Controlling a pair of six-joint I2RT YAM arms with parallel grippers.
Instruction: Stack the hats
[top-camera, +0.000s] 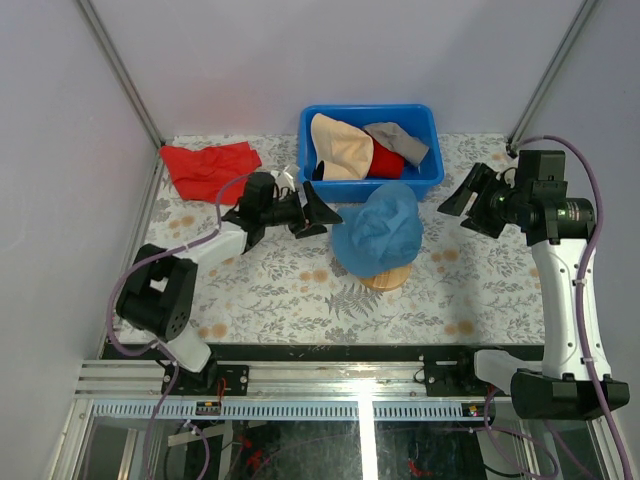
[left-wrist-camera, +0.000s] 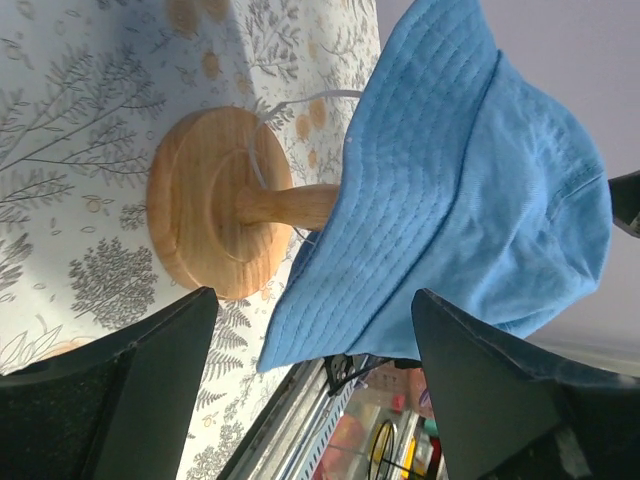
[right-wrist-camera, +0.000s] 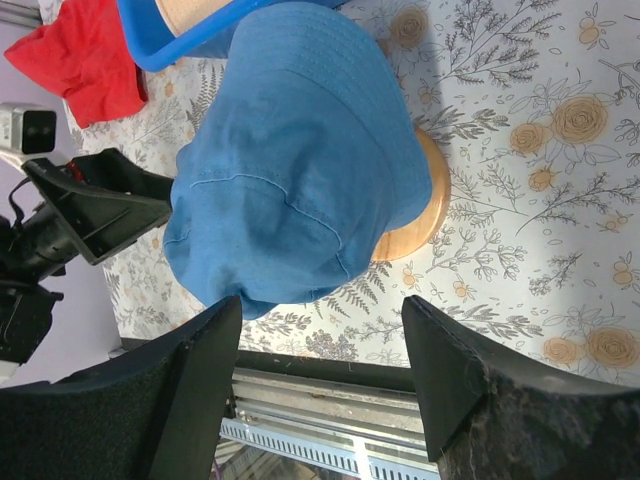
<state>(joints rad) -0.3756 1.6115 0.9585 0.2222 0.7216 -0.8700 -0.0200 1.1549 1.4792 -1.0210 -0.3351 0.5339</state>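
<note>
Where the overhead camera looks down, I record the blue bucket hat (top-camera: 377, 230) seated over the wooden stand (top-camera: 386, 280) near the middle of the floral desk (top-camera: 280, 295). Behind it, the blue bin (top-camera: 368, 110) holds the peach hat (top-camera: 338, 150), the red hat (top-camera: 386, 161) and the grey hat (top-camera: 405, 142), crowded together. A flat red cloth (top-camera: 210, 168) lies at the far left. The left pincer (top-camera: 322, 213) sits just beside the blue bucket hat's left edge, released and empty. The right pincer (top-camera: 463, 204) stands apart on its right, likewise released and empty.

Left wrist camera: the stand's round base and stem show under the brim. The brim's edge hangs between the spread jaws; I cannot tell whether it touches either.

Right wrist camera: the crown covers the stand's top, with the base edge showing. Both jaws are spread wide with nothing between them.
</note>
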